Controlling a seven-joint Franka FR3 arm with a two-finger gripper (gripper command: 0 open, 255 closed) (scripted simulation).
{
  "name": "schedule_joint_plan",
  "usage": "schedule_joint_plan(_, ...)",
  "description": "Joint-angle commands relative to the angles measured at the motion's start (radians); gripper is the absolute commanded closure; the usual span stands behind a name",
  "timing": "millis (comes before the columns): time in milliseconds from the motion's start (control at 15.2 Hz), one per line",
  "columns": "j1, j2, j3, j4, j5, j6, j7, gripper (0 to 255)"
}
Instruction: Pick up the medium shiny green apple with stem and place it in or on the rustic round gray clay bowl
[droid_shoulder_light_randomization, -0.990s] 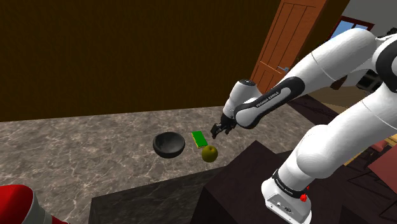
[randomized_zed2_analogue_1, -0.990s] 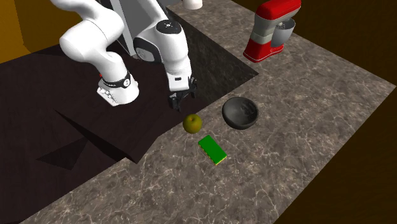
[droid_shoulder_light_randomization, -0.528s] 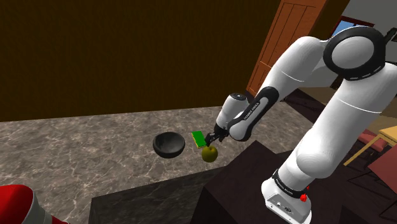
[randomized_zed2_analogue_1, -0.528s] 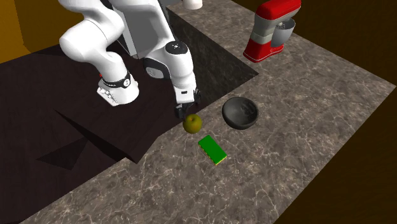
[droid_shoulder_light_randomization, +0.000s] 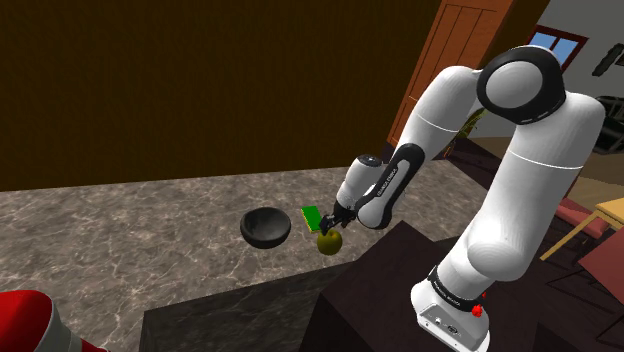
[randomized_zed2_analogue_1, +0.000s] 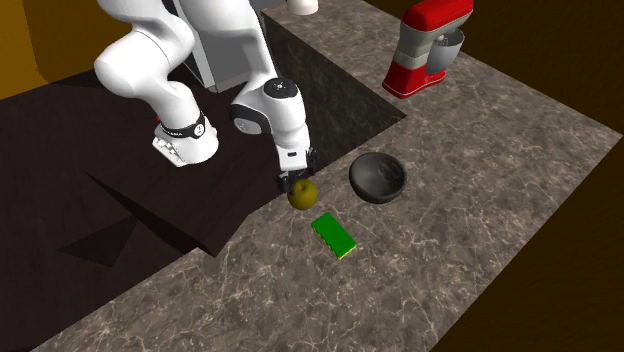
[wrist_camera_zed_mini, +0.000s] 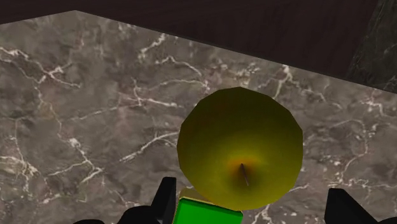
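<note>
Apple (wrist_camera_zed_mini: 240, 147): yellow-green, stem up, sitting on the marble counter (randomized_zed2_analogue_1: 480, 230) at the edge of the dark stand. Green block (randomized_zed2_analogue_1: 334, 235) lies just beside it, and the dark bowl (randomized_zed2_analogue_1: 378, 177) is near.

Gripper (randomized_zed2_analogue_1: 296, 182): directly over the apple, fingers (wrist_camera_zed_mini: 167, 194) spread wide either side of it, gripping nothing.

Red mixer (randomized_zed2_analogue_1: 425, 50): well apart from the rest.

In the shoulder view's middle, the bowl (droid_shoulder_light_randomization: 266, 227) sits on the counter (droid_shoulder_light_randomization: 140, 240). The apple (droid_shoulder_light_randomization: 328, 242) lies just right of it, under the gripper (droid_shoulder_light_randomization: 327, 228). The block (droid_shoulder_light_randomization: 312, 216) lies behind, between them.
</note>
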Motion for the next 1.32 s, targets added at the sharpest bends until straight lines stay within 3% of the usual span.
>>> schedule_joint_plan(0,0.001,0.002,-0.001,0.0,-0.001,0.002,0.0,0)
schedule_joint_plan(264,0.001,0.002,-0.001,0.0,0.0,0.002,0.0,0)
schedule_joint_plan(330,0.001,0.002,-0.001,0.0,0.0,0.002,0.0,255)
schedule_joint_plan(924,0.001,0.002,-0.001,0.0,0.0,0.002,0.0,255)
schedule_joint_plan(1254,-0.047,-0.106,0.056,-0.019,0.04,-0.087,-0.032,255)
